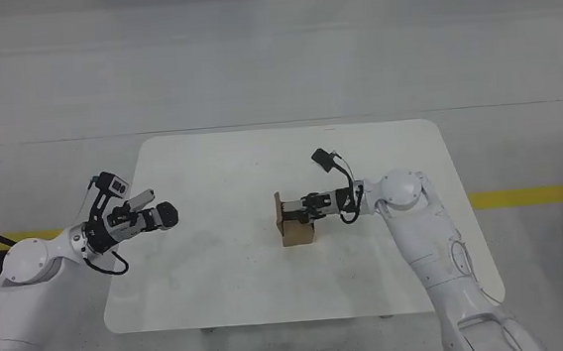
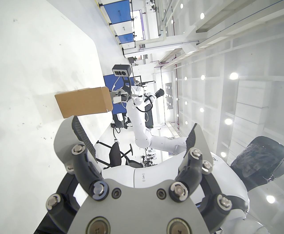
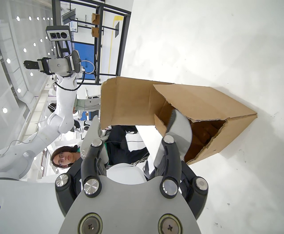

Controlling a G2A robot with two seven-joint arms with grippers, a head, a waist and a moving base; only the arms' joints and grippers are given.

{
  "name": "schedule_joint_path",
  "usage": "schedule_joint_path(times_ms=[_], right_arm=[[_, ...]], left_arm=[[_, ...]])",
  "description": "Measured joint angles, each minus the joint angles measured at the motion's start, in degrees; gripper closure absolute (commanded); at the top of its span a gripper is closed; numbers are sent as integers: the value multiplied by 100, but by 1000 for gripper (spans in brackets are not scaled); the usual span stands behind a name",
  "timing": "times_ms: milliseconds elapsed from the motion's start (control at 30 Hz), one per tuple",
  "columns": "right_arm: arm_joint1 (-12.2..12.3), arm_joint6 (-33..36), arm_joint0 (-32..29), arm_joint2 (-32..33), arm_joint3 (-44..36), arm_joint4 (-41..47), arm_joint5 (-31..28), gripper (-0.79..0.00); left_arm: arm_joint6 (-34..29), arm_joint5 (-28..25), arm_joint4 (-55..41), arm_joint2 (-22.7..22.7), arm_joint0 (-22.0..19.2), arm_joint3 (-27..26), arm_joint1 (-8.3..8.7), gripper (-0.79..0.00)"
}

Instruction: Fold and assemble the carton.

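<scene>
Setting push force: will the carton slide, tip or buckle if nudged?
Probably slides easily: the carton looks hollow and light on the smooth table. Its open flap is thin cardboard, likely flexing rather than carrying force.

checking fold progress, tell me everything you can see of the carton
The carton is a small box of plain brown cardboard, resting on the white table near its middle. The end facing the right gripper is open, its edges ragged, with a wide flap swung outward and a smaller one bent partway in. The open gripper straddles the wide flap, one finger reaching into the opening. The far sides look closed and smooth.
</scene>
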Motion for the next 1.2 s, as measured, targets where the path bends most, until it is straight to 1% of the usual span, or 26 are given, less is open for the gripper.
schedule_joint_path(times_ms=[133, 333, 400, 433, 467, 1100, 1133, 1200], right_arm=[[34, -98, 23, -43, 40, 97, -126, -674], [94, -232, -3, -82, -31, 194, -306, -690], [118, -250, -20, -78, -83, 252, -321, -723], [128, -249, -24, -78, -106, 275, -319, -782], [143, -239, -27, -78, -136, 301, -309, -785], [169, -191, -31, -100, -202, 340, -302, -785], [166, -205, -38, -102, -231, 400, -340, -785], [174, -144, -37, -67, -240, 821, -506, -785]], left_arm=[[0, 0, 0, 0, 0, 0, 0, -785], [0, 0, 0, 0, 0, 0, 0, -785], [0, 0, 0, 0, 0, 0, 0, -785], [0, 0, 0, 0, 0, 0, 0, -785], [0, 0, 0, 0, 0, 0, 0, -785], [0, 0, 0, 0, 0, 0, 0, -785], [0, 0, 0, 0, 0, 0, 0, -785], [0, 0, 0, 0, 0, 0, 0, -785]])
